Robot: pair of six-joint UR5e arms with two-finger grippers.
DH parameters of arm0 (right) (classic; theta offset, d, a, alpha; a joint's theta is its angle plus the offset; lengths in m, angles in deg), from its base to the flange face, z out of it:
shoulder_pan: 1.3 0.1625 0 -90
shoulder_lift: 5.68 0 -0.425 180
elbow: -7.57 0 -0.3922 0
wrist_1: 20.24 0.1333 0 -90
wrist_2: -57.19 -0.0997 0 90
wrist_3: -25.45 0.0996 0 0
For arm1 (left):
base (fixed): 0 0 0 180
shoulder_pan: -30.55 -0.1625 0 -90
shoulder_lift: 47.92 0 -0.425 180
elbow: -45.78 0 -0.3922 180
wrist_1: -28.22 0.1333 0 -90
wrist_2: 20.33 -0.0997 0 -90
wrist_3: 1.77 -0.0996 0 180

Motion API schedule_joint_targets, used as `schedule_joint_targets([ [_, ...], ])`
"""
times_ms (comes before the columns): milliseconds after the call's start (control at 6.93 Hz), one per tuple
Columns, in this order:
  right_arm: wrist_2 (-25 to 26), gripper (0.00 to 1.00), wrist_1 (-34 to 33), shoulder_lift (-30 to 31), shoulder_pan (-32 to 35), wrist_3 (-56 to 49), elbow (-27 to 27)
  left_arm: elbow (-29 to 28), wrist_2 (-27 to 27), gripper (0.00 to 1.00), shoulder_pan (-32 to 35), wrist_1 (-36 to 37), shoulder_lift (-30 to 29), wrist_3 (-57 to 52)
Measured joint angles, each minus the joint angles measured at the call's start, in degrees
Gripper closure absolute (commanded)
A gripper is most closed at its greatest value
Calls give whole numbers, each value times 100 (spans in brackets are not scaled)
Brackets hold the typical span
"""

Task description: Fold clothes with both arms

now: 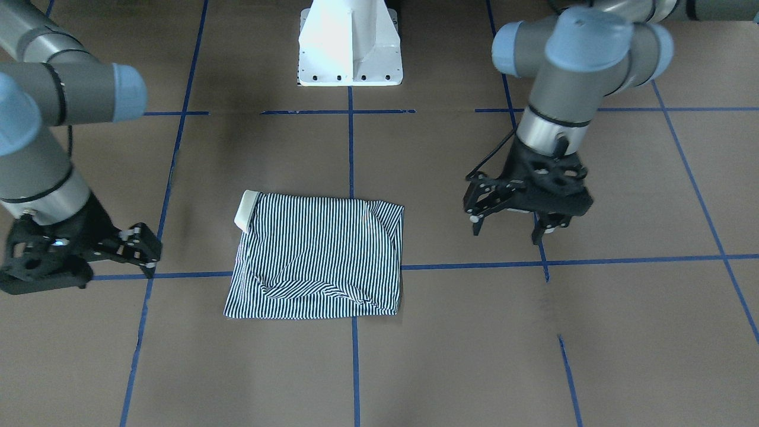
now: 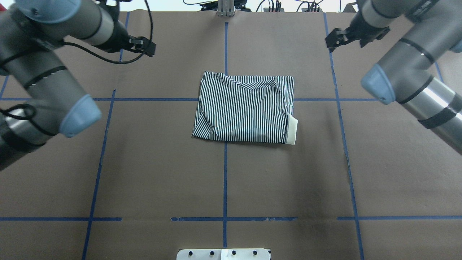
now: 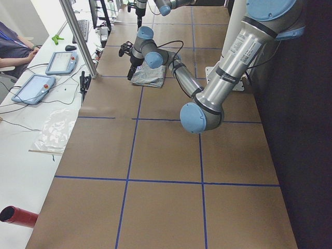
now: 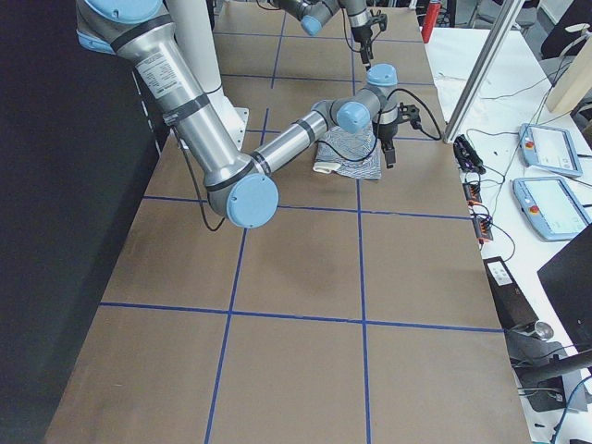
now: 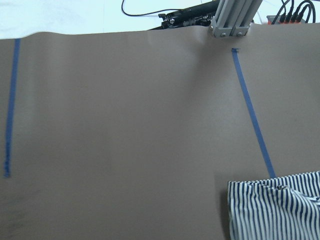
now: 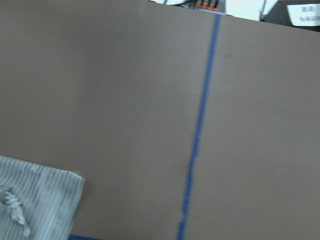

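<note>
The striped polo shirt (image 1: 314, 255) lies folded into a flat rectangle at the table's middle, its cream collar (image 1: 246, 210) sticking out at one corner. From overhead, the shirt (image 2: 245, 108) has the collar (image 2: 291, 131) at its near right corner. My left gripper (image 1: 507, 232) hovers open and empty beside the shirt, apart from it. My right gripper (image 1: 148, 252) hangs on the other side, also open, empty and clear of the cloth. Both wrist views show only a corner of the shirt (image 5: 275, 207) (image 6: 35, 200).
The white pedestal base (image 1: 350, 47) stands at the robot's edge of the table. Blue tape lines (image 2: 225, 173) grid the brown surface. Beside the table's far edge, a bench holds teach pendants (image 3: 33, 88), cables and a metal post (image 3: 78, 36); a person (image 3: 15, 44) sits there.
</note>
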Motion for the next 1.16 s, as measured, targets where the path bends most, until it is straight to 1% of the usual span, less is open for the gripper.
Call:
schedule_joint_targets([
  [144,-213,0,-124,555,494,-1019,165,441,255,0,473,148,596,-882],
  [289,-378,0,-126,1147,951,-1906,217,606,576,0,1033,212,1067,-1735],
  [433,-448,0,0,1794,1346,-2460,209,626,998,0,1587,234,1508,-2340],
  [578,-456,0,328,2393,1630,-2698,143,531,1317,0,1924,220,2016,-2603],
  [722,-550,0,809,2874,1831,-2757,37,356,1445,0,2185,194,2397,-2722],
  [866,-807,0,1129,3145,2004,-2758,-70,163,1558,0,2595,196,2623,-3081],
  [1011,-1086,0,1111,3260,2154,-2746,-125,-133,1842,0,3026,246,2793,-3776],
  [1155,-1242,0,789,3275,2285,-2742,-63,-505,2192,0,3349,294,2982,-4398],
])
